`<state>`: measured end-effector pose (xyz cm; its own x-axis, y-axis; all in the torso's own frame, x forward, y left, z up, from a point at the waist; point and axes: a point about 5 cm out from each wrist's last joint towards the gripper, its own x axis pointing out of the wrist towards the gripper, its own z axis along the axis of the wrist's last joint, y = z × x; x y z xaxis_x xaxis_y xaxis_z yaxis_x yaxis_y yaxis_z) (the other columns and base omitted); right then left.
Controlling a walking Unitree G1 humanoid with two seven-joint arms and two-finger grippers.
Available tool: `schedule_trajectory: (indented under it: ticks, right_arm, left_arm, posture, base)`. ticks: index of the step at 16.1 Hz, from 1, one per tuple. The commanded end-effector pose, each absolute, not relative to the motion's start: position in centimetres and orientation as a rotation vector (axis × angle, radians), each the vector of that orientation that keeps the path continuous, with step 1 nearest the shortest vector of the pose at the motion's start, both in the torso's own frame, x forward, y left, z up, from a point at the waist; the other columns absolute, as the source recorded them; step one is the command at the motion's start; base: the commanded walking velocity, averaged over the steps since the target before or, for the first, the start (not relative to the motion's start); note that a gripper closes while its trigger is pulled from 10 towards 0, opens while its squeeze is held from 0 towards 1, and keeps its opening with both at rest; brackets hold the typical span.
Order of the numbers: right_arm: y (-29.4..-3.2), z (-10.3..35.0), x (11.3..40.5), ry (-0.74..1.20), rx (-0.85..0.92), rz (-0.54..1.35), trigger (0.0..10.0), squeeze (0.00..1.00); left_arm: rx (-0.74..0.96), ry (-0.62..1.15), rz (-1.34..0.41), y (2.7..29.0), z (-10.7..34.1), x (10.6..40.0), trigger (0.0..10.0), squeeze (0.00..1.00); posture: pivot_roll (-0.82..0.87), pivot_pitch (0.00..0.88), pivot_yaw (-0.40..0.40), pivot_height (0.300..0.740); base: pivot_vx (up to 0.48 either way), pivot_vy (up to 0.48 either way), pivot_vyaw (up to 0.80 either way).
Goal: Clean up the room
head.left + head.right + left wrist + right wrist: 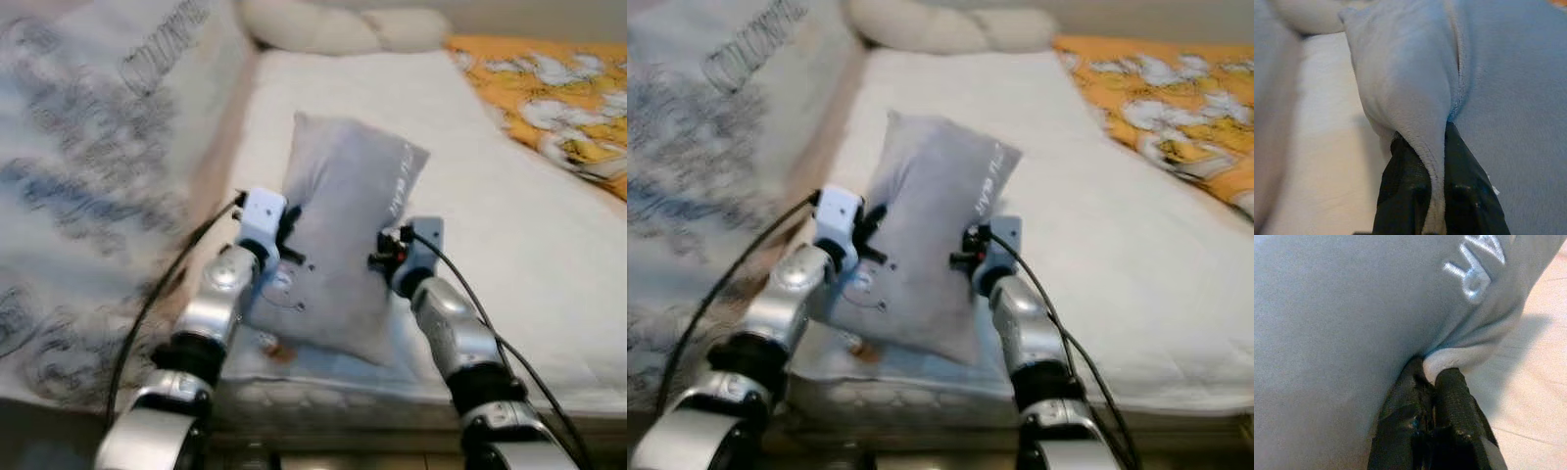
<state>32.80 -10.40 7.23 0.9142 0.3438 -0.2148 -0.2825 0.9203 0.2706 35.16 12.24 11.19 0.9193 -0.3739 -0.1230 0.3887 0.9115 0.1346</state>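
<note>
Grey pillow stood tilted at centre of head view, above near edge of white mattress. Left gripper clenched on pillow's edge seam at its 9 o'clock; right gripper pinched fold of opposite edge at 3 o'clock. Cream bolster lay at 12 o'clock, orange patterned blanket at 2 o'clock.

Pillow upright on bed, centre, near front edge. Left hand at its 9 o'clock edge, right hand at 3. Cushion at 12, blanket at 2.
</note>
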Motion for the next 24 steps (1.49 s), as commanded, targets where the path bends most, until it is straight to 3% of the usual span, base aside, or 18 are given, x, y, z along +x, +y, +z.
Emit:
schedule_trajectory:
  ticks: [1, 8, 9, 13, 20, 24]
  right_arm:
    - [-9.1, 7.8, 32.9, 0.241, 0.223, 0.384, 10.0, 0.00]
    - [-9.3, 7.5, 32.8, 0.259, 0.243, 0.372, 10.0, 0.00]
    - [-9.5, 7.4, 32.8, 0.264, 0.253, 0.358, 10.0, 1.00]
    - [-12.4, 6.8, 32.8, 0.276, 0.245, 0.225, 10.0, 1.00]
    - [-13.8, 7.8, 30.9, 0.177, 0.091, 0.484, 10.0, 1.00]
    - [-13.3, 9.1, 29.5, 0.130, 0.148, 0.680, 10.0, 1.00]
  left_arm:
    - [0.162, 0.058, -0.390, 12.3, 12.2, 35.6, 10.0, 0.00]
    - [0.227, 0.056, -0.410, 12.3, 12.2, 35.8, 10.0, 0.00]
    - [0.234, 0.056, -0.412, 12.3, 12.2, 35.9, 10.0, 0.00]
    - [0.363, 0.059, -0.387, 12.1, 12.7, 37.2, 10.0, 0.00]
    - [0.517, -0.006, -0.303, 12.6, 15.1, 39.1, 10.0, 0.00]
    - [0.647, 0.011, -0.320, 13.1, 15.1, 39.4, 10.0, 0.00]
  posture:
    - [0.09, 0.000, 0.015, 0.740]
    - [0.08, 0.000, 0.023, 0.740]
    - [0.08, 0.000, 0.026, 0.740]
    - [0.06, 0.000, 0.023, 0.740]
    - [0.04, 0.000, 0.036, 0.740]
    - [0.02, 0.000, 0.040, 0.740]
  base:
    - [0.311, 0.000, 0.80]
    - [0.176, 0.000, 0.00]
    - [0.000, 0.000, 0.00]
    - [0.000, 0.000, 0.00]
    - [0.000, 0.000, 0.00]
    - [0.000, 0.000, 0.00]
